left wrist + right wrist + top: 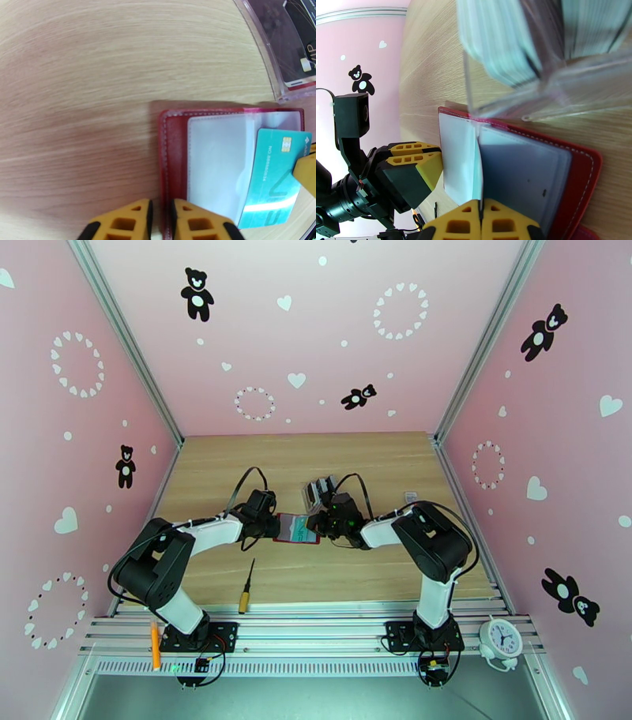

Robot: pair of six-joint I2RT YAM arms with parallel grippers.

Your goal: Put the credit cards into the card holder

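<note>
The card holder (170, 158) is laid open and flat on the table (316, 453), at the middle between the two arms, its clear sleeves turned upward. A teal credit card (272, 177) is held over the sleeves on the holder's right half, tilted, with its chip corner toward 2 o'clock in the left wrist view. The card is pinched edge-on by the closed fingers of the right gripper (480, 209), which is placed at 3 o'clock of the holder. The left gripper (162, 205) is set at 9 o'clock, its jaws nearly together with the holder's red edge in the narrow gap; whether that edge is actually clamped cannot be told. A clear rack (320, 491) is seen just beside the holder at 1 o'clock, a screwdriver (247, 586) well apart at 7 o'clock.
</note>
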